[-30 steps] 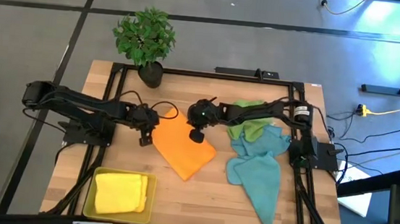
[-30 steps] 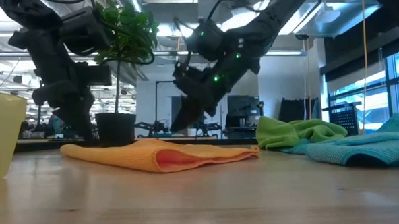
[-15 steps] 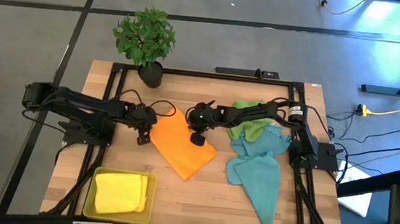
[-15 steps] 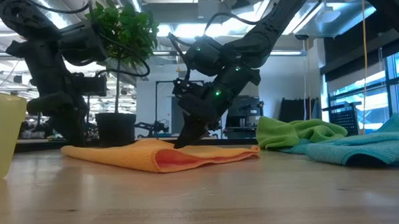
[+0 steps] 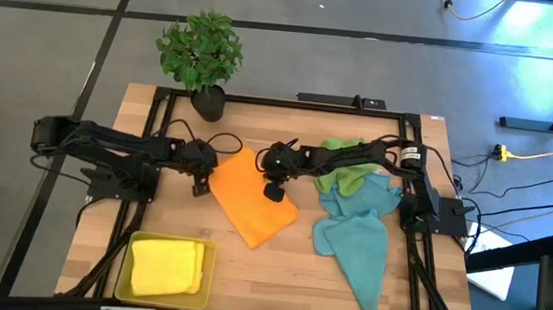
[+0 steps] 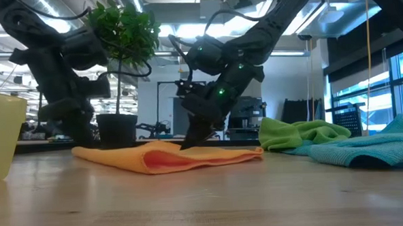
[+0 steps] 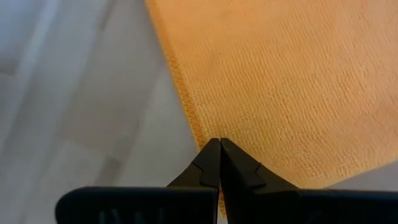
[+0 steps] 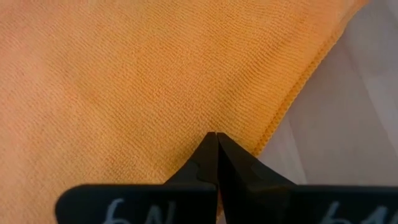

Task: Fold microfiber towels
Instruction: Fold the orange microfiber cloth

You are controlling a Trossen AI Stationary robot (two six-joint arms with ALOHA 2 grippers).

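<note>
Moving down with fingers closed, the left tool (image 5: 199, 187) and right tool (image 5: 273, 190) gripped opposite edges of the folded orange towel (image 5: 252, 201) at mid-tabletop (image 5: 296, 277), apparently to lay the fold down.

Orange towel (image 5: 252, 201), green towel (image 5: 340, 171), teal-blue towels (image 5: 358, 237), yellow towel (image 5: 164, 265), yellow tray (image 5: 129, 253)

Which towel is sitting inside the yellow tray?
The yellow towel, folded inside the yellow tray. The orange towel, green towel and teal towels all lie on the bare wood.
</note>
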